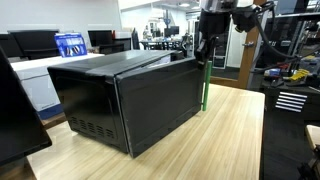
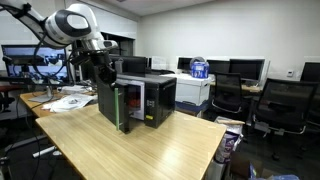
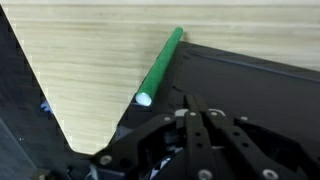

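The robot arm's gripper (image 3: 192, 103) is pushing against the open door of a boxy black microwave oven (image 1: 120, 98) that is sitting on a pale wooden table (image 1: 235, 135). In the wrist view its two dark fingers are pressing together with nothing between them, so it is closed and gripping nothing. The thing nearest to it is a slim green plastic rod (image 3: 160, 65). The rod is standing upright as the handle on the free edge of the microwave oven's open door, as both exterior views show. The whitish top end of the rod is pointing up just to the left of the fingertips in the wrist view, near them but apart. Judging from this, the work on the door is under way: the closed gripper is pushing it shut, and the rod is fixed to the black door, neither clasped nor lifted. The fingers would need to be spreading before any grasp could be happening. The microwave oven itself is lying square on the table with its door open, as far as the views are showing. On a white storage unit a blue and white boxy package (image 2: 199, 68) is standing, and loose white papers (image 2: 70, 101) are lying on the left of the table, well apart from the gripper.
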Controlling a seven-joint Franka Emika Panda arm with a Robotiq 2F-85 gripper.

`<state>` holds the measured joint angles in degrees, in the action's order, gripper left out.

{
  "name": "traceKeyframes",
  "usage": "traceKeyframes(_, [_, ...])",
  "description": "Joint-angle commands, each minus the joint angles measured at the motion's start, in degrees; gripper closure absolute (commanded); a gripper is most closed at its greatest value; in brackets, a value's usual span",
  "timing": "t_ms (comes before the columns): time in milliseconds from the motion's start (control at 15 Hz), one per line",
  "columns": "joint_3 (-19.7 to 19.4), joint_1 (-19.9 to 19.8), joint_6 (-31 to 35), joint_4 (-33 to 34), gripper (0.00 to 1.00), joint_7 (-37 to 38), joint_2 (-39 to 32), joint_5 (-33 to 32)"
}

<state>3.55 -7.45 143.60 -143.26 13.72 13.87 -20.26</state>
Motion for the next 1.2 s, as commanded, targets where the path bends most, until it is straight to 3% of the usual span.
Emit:
traceKeyframes(0, [0.86, -0.27, 5.98, 6.15, 0.99, 6.14, -7.03, -4.66])
traceKeyframes(400, [0.72, 3.21, 8.81, 11.18, 0.99, 10.91, -11.65, -9.6])
traceKeyframes(933, [1.44, 3.13, 7.0, 16.43, 0.99, 22.35, -16.62, -21.03])
traceKeyframes(1133, [0.03, 5.69, 3.92, 17.4, 0.99, 22.46, -16.96, -19.69])
